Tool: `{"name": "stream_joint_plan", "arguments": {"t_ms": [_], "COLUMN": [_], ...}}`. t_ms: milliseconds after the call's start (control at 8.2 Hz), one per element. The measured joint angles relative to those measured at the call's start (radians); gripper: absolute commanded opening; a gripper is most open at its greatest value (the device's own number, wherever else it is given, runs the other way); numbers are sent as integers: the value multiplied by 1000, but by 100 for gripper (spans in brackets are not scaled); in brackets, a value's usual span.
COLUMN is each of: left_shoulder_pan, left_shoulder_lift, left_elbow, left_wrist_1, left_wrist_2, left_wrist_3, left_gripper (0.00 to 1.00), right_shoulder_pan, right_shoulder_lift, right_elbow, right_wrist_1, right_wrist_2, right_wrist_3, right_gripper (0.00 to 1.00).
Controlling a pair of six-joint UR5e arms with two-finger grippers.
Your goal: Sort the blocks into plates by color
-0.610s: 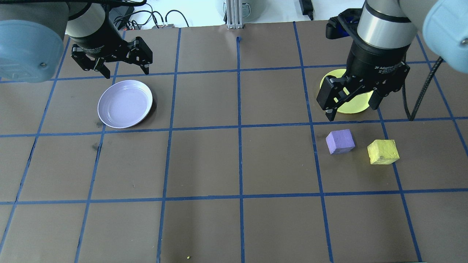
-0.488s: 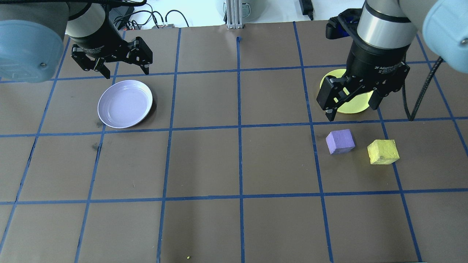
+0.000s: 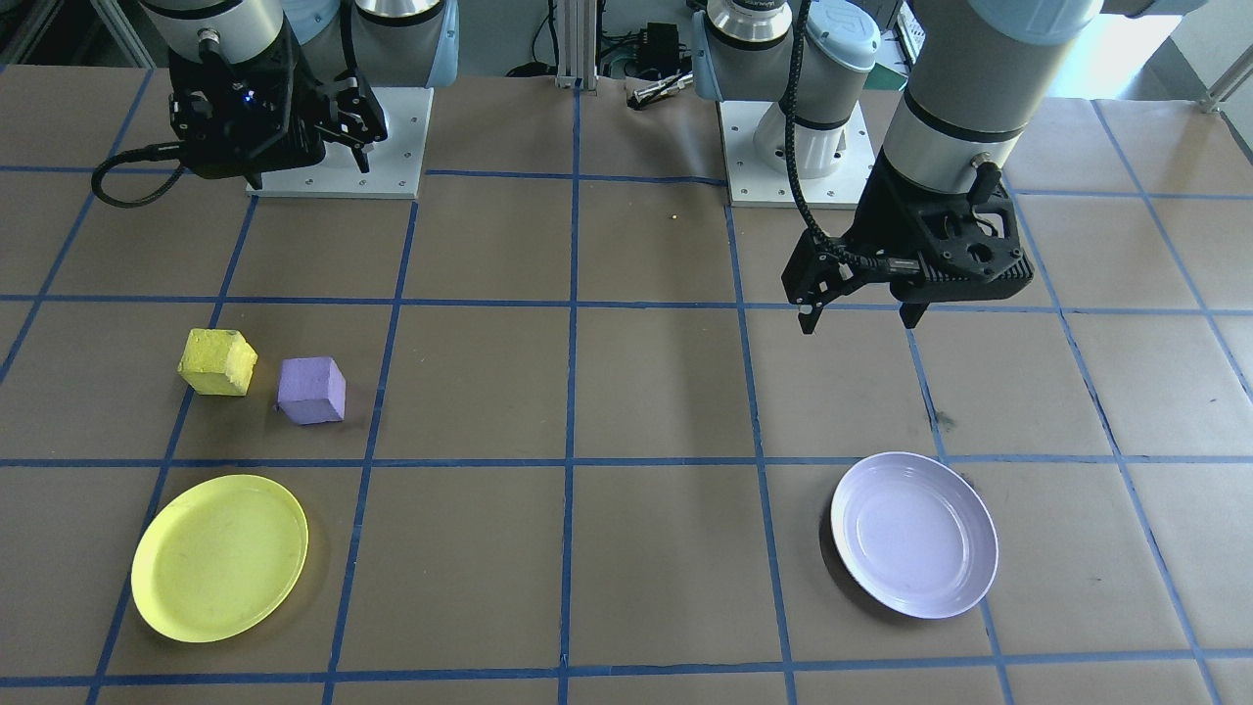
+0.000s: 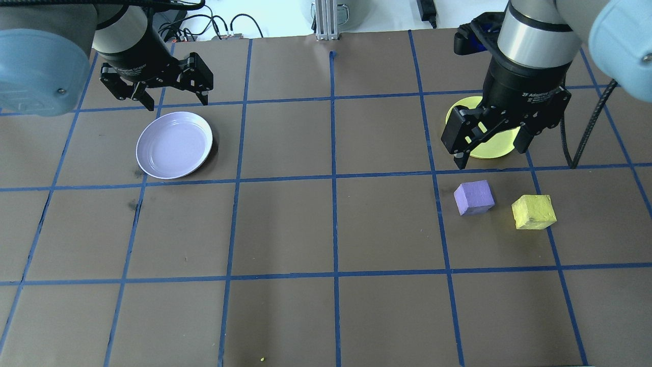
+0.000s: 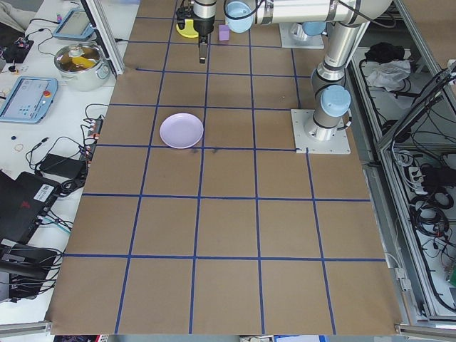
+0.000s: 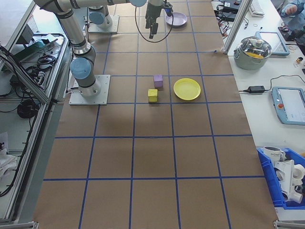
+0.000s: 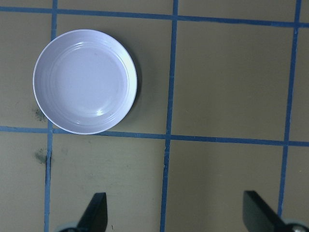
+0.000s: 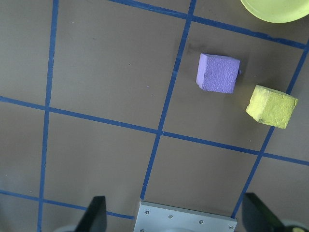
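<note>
Both blocks are seen lying on the table, outside the plates, with both grippers held apart and empty.

The right gripper (image 4: 490, 149) is held above the table with its fingers spread; the purple block (image 4: 474, 198) and the yellow block (image 4: 533, 211) lie near each other, apart, just on the robot's side of it, while the yellow plate (image 4: 484, 150) is partly hidden beneath it. The left gripper (image 4: 175, 98) is also spread wide, with the lavender plate (image 4: 173, 145) lying empty just beside it.
</note>
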Motion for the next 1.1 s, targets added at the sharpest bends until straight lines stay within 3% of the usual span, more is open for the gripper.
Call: {"name": "stream_joint_plan", "arguments": {"t_ms": [732, 976, 1098], "left_shoulder_pan": [0, 0, 1], "left_shoulder_lift": [10, 15, 14], "left_elbow": [-1, -1, -1], "left_wrist_1": [3, 5, 16], "left_wrist_2": [0, -1, -1], "left_wrist_3": [-14, -17, -17], "left_gripper": [100, 100, 100], "right_shoulder_pan": [-4, -45, -78], "right_shoulder_lift": [6, 8, 3], "right_elbow": [23, 71, 139], "right_wrist_1": [-12, -45, -117], "right_wrist_2": [-5, -83, -119], "right_wrist_3": [-11, -38, -76], "right_gripper": [100, 100, 100]}}
